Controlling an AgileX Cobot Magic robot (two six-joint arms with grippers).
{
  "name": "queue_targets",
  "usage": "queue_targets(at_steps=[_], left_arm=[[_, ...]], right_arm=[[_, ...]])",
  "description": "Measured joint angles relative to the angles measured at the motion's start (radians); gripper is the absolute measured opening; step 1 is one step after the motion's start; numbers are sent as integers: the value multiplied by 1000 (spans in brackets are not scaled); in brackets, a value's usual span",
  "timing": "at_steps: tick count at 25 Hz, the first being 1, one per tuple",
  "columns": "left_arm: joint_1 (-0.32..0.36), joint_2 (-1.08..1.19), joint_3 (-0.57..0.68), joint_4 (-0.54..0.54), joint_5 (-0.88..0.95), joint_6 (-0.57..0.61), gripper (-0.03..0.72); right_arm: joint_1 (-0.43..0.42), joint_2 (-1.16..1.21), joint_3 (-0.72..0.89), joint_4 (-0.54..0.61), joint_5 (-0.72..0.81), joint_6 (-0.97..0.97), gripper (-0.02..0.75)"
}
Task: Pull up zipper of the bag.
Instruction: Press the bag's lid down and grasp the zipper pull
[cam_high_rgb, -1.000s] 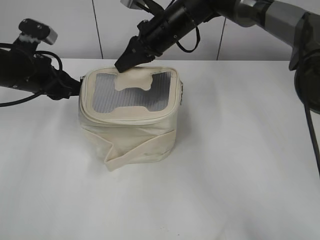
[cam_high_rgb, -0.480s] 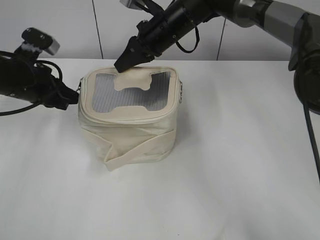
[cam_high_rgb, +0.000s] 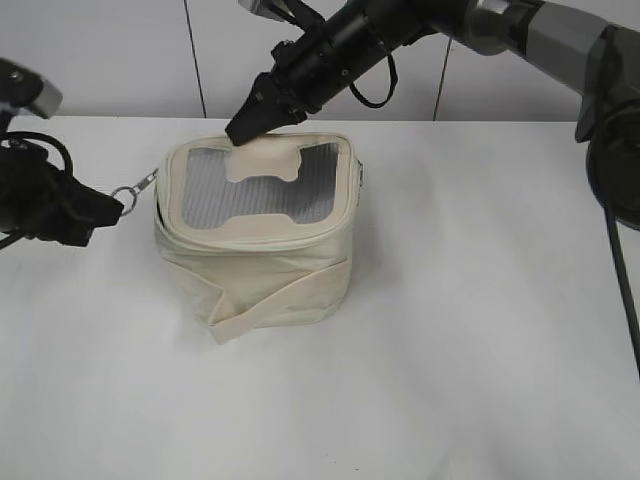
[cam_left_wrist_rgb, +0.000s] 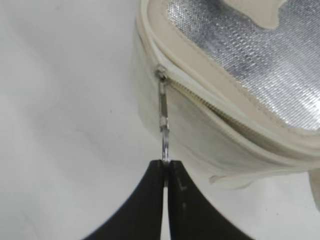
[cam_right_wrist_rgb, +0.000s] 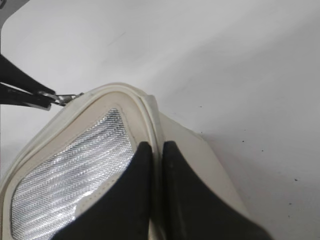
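The cream-white bag (cam_high_rgb: 255, 260) stands mid-table, grey mesh top with an H-shaped patch. My left gripper (cam_high_rgb: 112, 205) is left of it, shut on a silver ring pull (cam_high_rgb: 135, 187) of the zipper (cam_left_wrist_rgb: 215, 112). The pull (cam_left_wrist_rgb: 163, 120) is stretched taut from the bag's left corner to my left gripper's jaws (cam_left_wrist_rgb: 166, 163). My right gripper (cam_high_rgb: 240, 128) is shut on the bag's far top rim (cam_right_wrist_rgb: 150, 120), pinching the cream edge between its fingers (cam_right_wrist_rgb: 156, 147). A second pull (cam_high_rgb: 358, 175) hangs at the bag's right side. The wide cream strap (cam_high_rgb: 285, 295) crosses the front.
The white table (cam_high_rgb: 480, 320) spreads around the bag. A pale wall with dark seams (cam_high_rgb: 193, 55) stands behind. The right arm (cam_high_rgb: 420, 25) reaches in from the top right, above the table's far edge.
My left gripper has moved left and toward the front, away from the bag, drawing the ring pull out taut. The bag has shifted slightly left. My right gripper has stayed on the far rim.
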Motion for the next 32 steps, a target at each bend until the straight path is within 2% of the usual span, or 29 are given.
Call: queue_targets(at_steps=[4, 9, 13, 16, 19, 21, 25, 29, 32], left_arm=[[0, -88, 56, 19, 25, -63, 8], [0, -147, 108, 154, 124, -213, 8], [-13, -166, 115, 186, 186, -268, 8], [-102, -169, 116, 207, 193, -298, 8], [-260, -167, 117, 194, 130, -305, 9], [-381, -157, 117, 151, 20, -308, 11], [-566, -89, 104, 68, -181, -308, 11], [-652, 10, 15, 17, -232, -309, 11], [-663, 45, -23, 1, -231, -310, 11]], right_arm=[[7, 0, 0, 10, 1, 18, 35], [9, 1, 0, 9, -3, 39, 35], [10, 1, 0, 9, -6, 78, 34], [10, 1, 0, 3, -22, 125, 34], [10, 1, 0, -2, -28, 169, 34], [10, 1, 0, -7, -31, 193, 34], [9, 1, 0, -12, -34, 225, 33], [9, 1, 0, -19, -33, 239, 33], [8, 1, 0, -31, -30, 248, 33]])
